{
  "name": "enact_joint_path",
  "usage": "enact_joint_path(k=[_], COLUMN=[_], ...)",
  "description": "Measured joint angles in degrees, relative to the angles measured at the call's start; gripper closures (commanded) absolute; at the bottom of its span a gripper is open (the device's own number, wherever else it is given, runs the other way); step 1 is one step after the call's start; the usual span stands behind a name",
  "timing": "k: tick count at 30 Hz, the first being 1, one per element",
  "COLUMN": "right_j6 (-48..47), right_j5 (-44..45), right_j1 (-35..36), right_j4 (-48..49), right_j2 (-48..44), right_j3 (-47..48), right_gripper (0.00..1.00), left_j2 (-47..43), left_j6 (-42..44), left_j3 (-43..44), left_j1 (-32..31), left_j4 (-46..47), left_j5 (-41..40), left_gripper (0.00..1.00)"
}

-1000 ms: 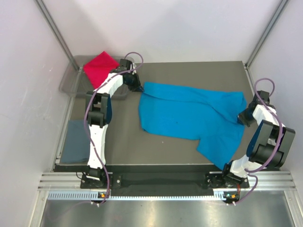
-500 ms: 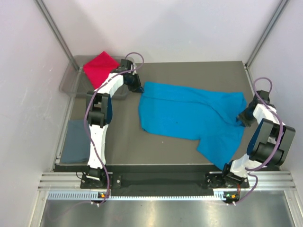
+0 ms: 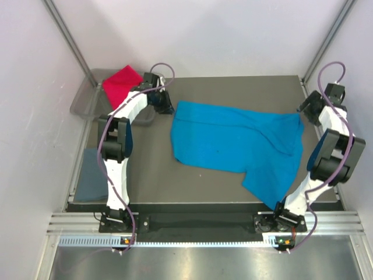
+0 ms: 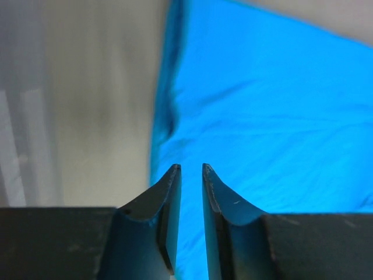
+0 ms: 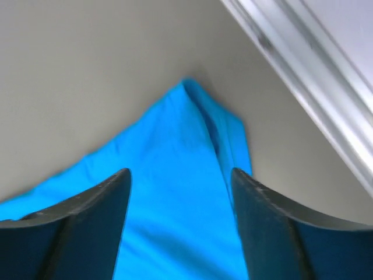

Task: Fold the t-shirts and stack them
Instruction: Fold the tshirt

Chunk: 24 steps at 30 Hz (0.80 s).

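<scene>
Release: turquoise t-shirt (image 3: 233, 140) was let go, lay spread on desk (image 3: 233, 87) | left jaws slightly apart, right jaws wide, both empty | fold looked pending

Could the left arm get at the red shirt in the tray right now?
Probably yes. The red t-shirt lies uncovered in the tray, close beside that arm's wrist. The left gripper is open and empty, at a corner of the turquoise t-shirt.

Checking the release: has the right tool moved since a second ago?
Yes. The right tool has shifted off the turquoise shirt's right edge, toward the table's far right corner.
</scene>
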Motion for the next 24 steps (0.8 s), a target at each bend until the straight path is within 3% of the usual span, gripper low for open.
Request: enact_joint_path(k=[6,14,20,24], right_j6=[-1.95,-5.22,-6.80,-7.17], right_j5=[-1.66,-1.92,-2.99,-3.30], right_j1=[0.02,0.04,0.04,0.04], right_j4=[0.98,0.00,-0.09,-0.09], right_j2=[10.19,17.44,19.85,21.44], right_j3=[10.29,15.89,16.28,16.28], right_gripper=[0.49,0.50,0.51,0.57], left_j2=[5.46,16.20,16.37,16.44], left_j6=[-1.70,-7.13,-9.31,-10.10], left_j3=[6.12,10.71,10.69,10.69], left_j1=[-2.60,-4.22,-3.58,-3.61], left_j4=[6.99,13.22,14.58,14.62], left_j5=[4.37,8.02,7.26,6.78], left_gripper=[0.82,0.88,0.88,0.88])
